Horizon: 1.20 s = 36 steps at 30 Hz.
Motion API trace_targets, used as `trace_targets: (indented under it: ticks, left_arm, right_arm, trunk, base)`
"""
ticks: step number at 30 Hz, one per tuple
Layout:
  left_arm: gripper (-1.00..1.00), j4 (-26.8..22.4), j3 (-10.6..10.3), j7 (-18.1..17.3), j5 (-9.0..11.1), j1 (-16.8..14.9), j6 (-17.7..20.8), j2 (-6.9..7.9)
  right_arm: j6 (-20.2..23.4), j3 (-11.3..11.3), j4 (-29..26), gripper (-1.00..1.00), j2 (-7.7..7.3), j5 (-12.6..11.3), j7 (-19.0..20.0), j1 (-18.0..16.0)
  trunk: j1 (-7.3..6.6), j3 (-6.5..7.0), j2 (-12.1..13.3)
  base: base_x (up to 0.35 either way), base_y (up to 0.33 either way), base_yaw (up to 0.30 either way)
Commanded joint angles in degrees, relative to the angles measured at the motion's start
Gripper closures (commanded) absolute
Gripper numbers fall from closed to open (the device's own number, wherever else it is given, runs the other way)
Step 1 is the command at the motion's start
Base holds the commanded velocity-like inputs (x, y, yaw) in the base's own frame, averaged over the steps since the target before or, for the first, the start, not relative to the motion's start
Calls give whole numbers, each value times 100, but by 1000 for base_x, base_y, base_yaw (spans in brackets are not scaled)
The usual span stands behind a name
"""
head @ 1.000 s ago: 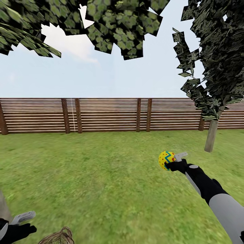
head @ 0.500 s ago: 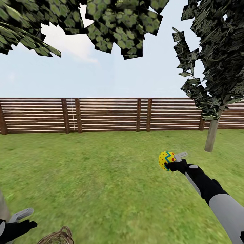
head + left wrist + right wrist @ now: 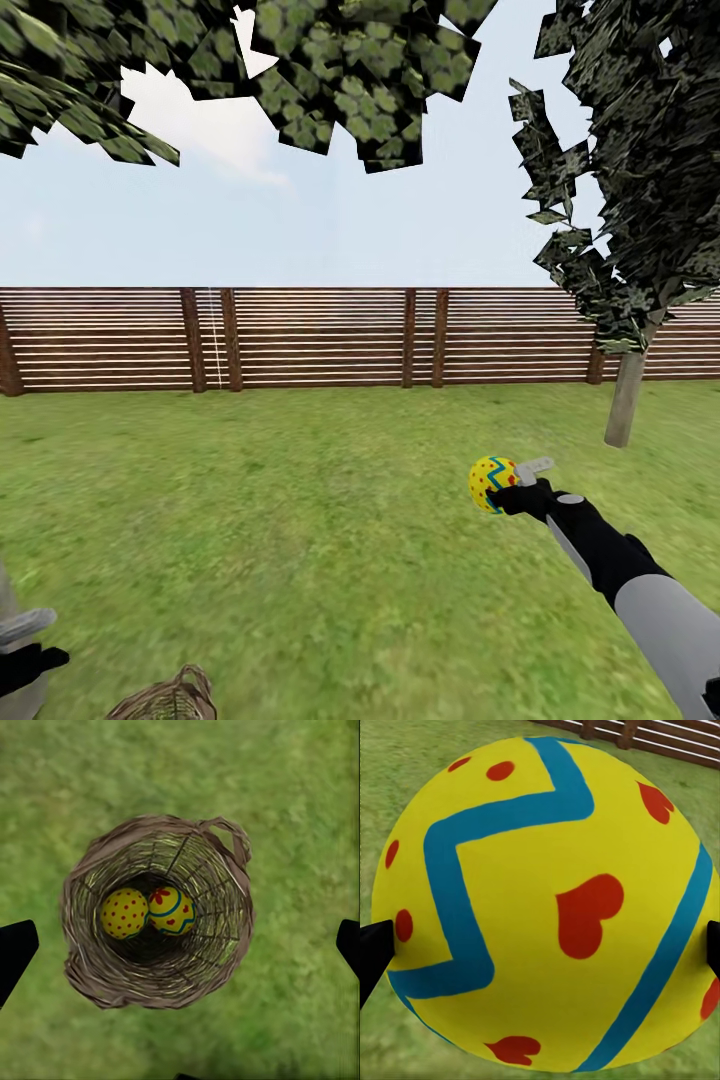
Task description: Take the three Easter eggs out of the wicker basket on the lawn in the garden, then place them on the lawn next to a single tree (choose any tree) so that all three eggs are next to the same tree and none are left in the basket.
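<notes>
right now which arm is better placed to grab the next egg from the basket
Left. The left gripper hangs open over the wicker basket, where two eggs lie, while the right gripper holds an egg.

no text, label or number can be read anywhere (the eggs [image 3: 148,912] carry only painted patterns).

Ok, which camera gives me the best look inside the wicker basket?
The left wrist view: it looks straight down into the wicker basket, showing two Easter eggs side by side at the bottom. The head view catches just the basket's rim and handle at the frame's lower edge.
</notes>
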Motion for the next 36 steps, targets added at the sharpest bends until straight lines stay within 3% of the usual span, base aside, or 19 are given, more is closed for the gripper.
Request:
trace_targets:
  ticks: [1, 16, 23, 29, 32, 36]
  left_arm:
    - [-100, -3, 4, -24, 7, -5, 40, -19]
    - [-100, 4, 12, -63, 17, -5, 38, -36]
    - [-100, 320, -3, -68, 22, -5, 99, -61]
    - [-100, 340, -11, -48, 8, -5, 92, -256]
    - [-100, 340, -11, -38, 1, -5, 88, -291]
    - [-100, 340, -11, -33, 0, -5, 74, -360]
  right_arm:
    - [31, 20, -9, 100, -11, -68, -1, -5]
    - [23, 42, -9, 100, 0, -57, 2, -5]
    - [24, 35, -10, 100, -8, -65, 2, -5]
    - [6, 25, -11, 100, -10, -67, 0, -5]
    - [-461, 11, 30, 100, -13, -81, -13, -5]
    - [-651, -145, 110, 100, -21, -90, -9, -5]
  trunk:
    - [24, -28, -49]
    - [353, -297, -651]
    - [507, -423, -932]
    - [639, -531, -1172]
    - [705, -585, -1293]
    - [793, -657, -1453]
  base:
    - [0, 0, 0]
    - [0, 0, 0]
    - [0, 0, 0]
    - [0, 0, 0]
    - [0, 0, 0]
    - [0, 0, 0]
